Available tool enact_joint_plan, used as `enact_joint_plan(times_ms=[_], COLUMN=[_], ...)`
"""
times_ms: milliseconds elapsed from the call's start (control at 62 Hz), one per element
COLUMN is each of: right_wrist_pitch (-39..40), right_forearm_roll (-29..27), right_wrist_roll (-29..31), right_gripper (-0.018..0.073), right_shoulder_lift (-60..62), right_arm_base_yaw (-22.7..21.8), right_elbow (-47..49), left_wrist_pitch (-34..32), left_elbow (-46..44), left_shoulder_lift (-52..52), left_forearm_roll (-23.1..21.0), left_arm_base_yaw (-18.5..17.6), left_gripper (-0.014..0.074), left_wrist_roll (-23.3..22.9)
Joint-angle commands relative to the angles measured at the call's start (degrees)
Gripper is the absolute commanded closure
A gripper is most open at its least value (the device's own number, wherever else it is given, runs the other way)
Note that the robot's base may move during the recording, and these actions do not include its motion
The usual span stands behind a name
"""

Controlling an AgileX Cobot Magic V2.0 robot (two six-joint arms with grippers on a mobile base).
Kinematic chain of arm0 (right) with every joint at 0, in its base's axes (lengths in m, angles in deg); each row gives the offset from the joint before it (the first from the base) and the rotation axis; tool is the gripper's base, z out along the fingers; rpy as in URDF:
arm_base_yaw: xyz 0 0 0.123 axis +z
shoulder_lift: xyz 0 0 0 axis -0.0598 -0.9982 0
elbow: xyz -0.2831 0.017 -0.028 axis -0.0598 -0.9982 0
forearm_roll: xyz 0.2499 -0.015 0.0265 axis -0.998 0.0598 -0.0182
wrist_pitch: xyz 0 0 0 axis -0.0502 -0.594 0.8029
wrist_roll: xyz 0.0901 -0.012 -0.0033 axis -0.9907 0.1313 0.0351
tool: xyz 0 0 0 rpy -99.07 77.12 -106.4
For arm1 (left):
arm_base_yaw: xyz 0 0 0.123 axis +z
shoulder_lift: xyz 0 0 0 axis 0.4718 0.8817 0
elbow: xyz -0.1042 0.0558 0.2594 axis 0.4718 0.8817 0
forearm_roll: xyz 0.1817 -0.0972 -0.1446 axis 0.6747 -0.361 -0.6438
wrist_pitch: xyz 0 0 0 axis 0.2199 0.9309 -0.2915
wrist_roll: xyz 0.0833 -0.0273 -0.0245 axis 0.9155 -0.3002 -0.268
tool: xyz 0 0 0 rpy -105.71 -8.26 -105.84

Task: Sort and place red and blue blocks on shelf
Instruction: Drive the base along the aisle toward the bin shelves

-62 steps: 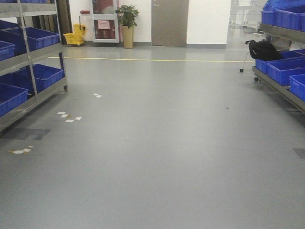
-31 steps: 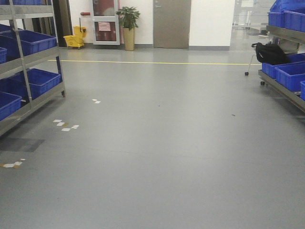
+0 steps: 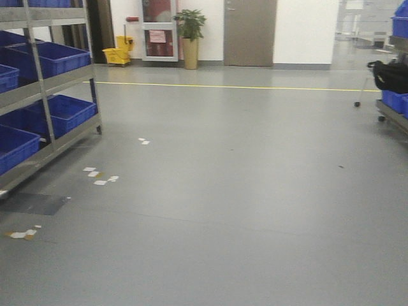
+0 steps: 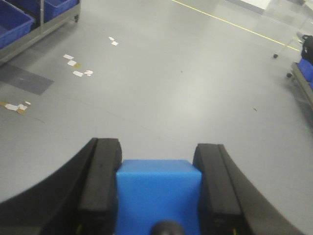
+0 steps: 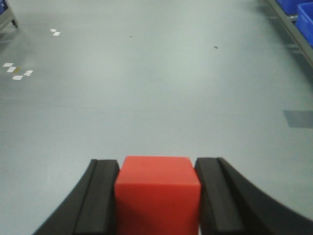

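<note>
— Blue block [image 4: 159, 196] first: where is it?
— Pinched in the left gripper [image 4: 157, 156], a black pad [image 4: 105, 181] flat against each side, above the grey floor [image 3: 242, 191].
— And the red block [image 5: 157, 196]?
— Clamped the same way in the right gripper [image 5: 156, 164], its pads touching both sides.
— Any racks in sight?
— A metal rack [image 3: 64, 78] holding blue bins [image 3: 54, 57] stands along the left edge of the front view, well apart from both blocks.
</note>
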Motion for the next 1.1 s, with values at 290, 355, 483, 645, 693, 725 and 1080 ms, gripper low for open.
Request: enact_joint_plan(times_ms=[290, 355, 483, 645, 693, 725, 1080], right_wrist_pitch=[5.1, 5.1, 5.1, 5.1, 5.1, 5.1, 5.1], right_forearm_roll=[0.7, 0.7, 0.7, 0.7, 0.7, 0.7, 0.7], right_wrist_roll=[0.4, 0.4, 0.4, 0.4, 0.4, 0.4, 0.4], right_gripper=[0.0501, 0.0501, 0.0501, 0.0501, 0.0501, 0.0501, 0.0501], right_shoulder_lift=[0.1, 0.1, 0.1, 0.1, 0.1, 0.1, 0.1], right_arm_base_yaw=[-0.3, -0.3, -0.3, -0.3, -0.3, -0.3, -0.3], right_elbow=[1.6, 1.6, 1.6, 1.6, 1.6, 1.6, 1.6], left_wrist_pitch=[-5.1, -5.1, -5.1, -5.1, -5.1, -5.1, -5.1], left_elbow=[-1.6, -1.6, -1.6, -1.6, -1.6, -1.6, -1.6], left_shoulder_lift=[0.0, 0.0, 0.0, 0.0, 0.0, 0.0, 0.0], left_forearm_roll=[-0.2, -0.2, -0.2, -0.2, -0.2, -0.2, -0.2], left_arm_base_yaw=[0.0, 0.0, 0.0, 0.0, 0.0, 0.0, 0.0], left_gripper=[0.0473, 0.0473, 0.0473, 0.0473, 0.0473, 0.0473, 0.0473], left_wrist_roll=[-0.3, -0.3, -0.3, -0.3, -0.3, -0.3, -0.3])
